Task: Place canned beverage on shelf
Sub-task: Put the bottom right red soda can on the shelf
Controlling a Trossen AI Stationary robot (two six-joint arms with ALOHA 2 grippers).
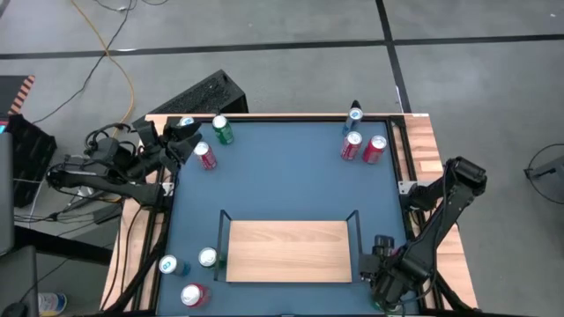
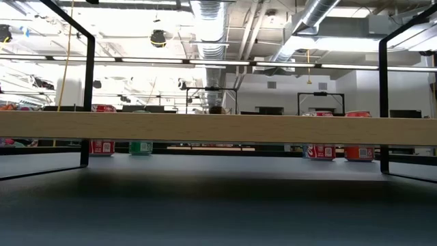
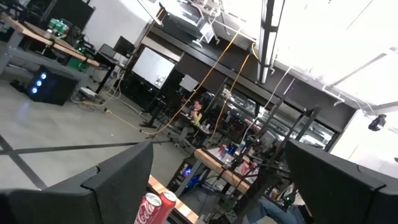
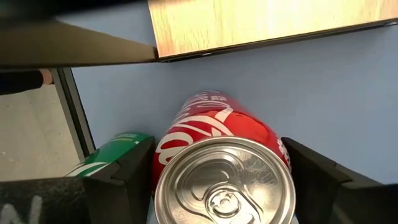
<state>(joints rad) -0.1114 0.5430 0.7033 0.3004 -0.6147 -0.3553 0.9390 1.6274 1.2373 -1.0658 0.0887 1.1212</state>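
Note:
A red cola can (image 4: 217, 168) stands upright on the blue tabletop (image 4: 323, 93), beside the near right corner of the light-wood shelf (image 1: 289, 251). My right gripper (image 4: 217, 177) points down over the can, one finger on each side of it. The jaws have closed on the can. In the high view my right gripper (image 1: 385, 275) hides the can. A green can (image 4: 115, 155) stands right next to the red one. My left gripper (image 3: 217, 186) is open and empty, raised at the table's far left corner (image 1: 181, 139). My right gripper comes from above with its fingers (image 4: 134, 168) down both sides of the red can's wall (image 4: 186, 140), below the silver top. The can stands upright on the table. The fingers touch the wall.
Three cans stand at the far left (image 1: 211, 141), three at the far right (image 1: 361, 141) and three at the near left (image 1: 189, 273). The shelf's board (image 2: 218, 128) is raised above the tabletop, with black rails (image 1: 356, 231) at its short ends.

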